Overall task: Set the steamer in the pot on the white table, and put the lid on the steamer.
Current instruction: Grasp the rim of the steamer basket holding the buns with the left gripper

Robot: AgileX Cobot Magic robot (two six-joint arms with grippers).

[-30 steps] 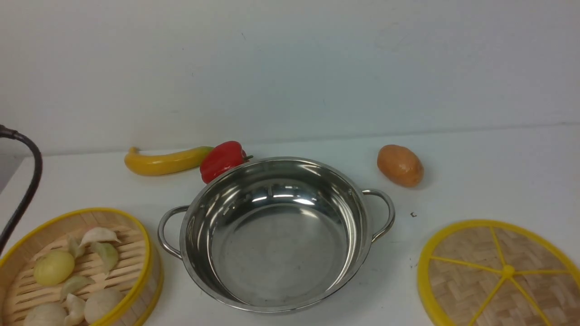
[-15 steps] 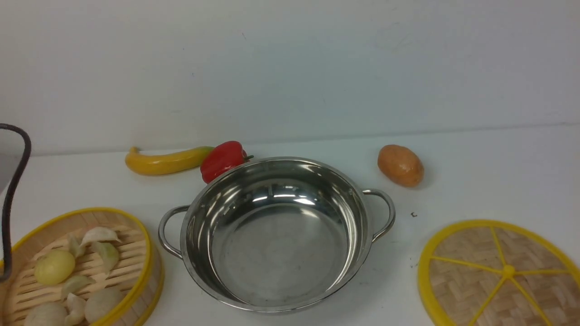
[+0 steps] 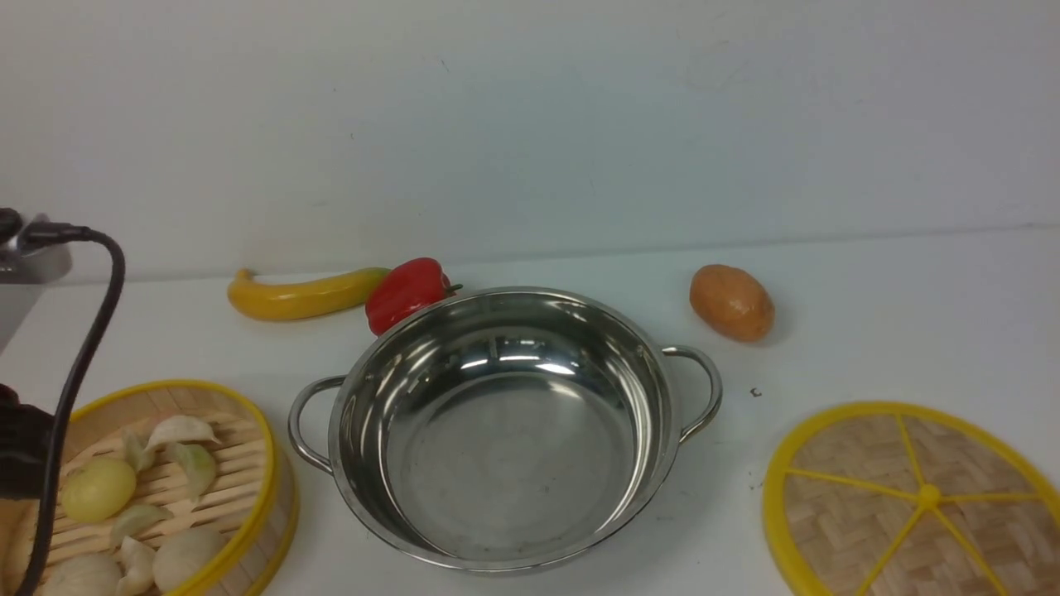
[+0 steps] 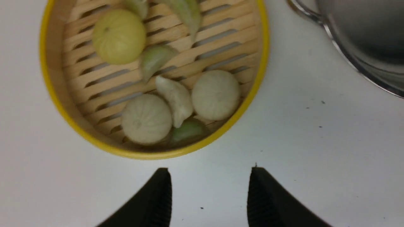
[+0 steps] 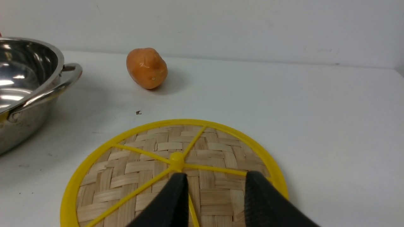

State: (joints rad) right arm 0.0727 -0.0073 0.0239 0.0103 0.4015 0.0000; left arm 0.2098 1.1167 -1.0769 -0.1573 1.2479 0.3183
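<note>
Left pincer [image 4: 210, 171], spread and empty, hangs just beside the steamer [image 4: 227, 47], not touching it.

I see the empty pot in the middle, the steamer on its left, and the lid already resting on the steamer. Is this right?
Not quite. The lid is not on the steamer; the front view shows it flat on the table, right of the pot. The rest holds: empty pot, steamer on its left.
</note>
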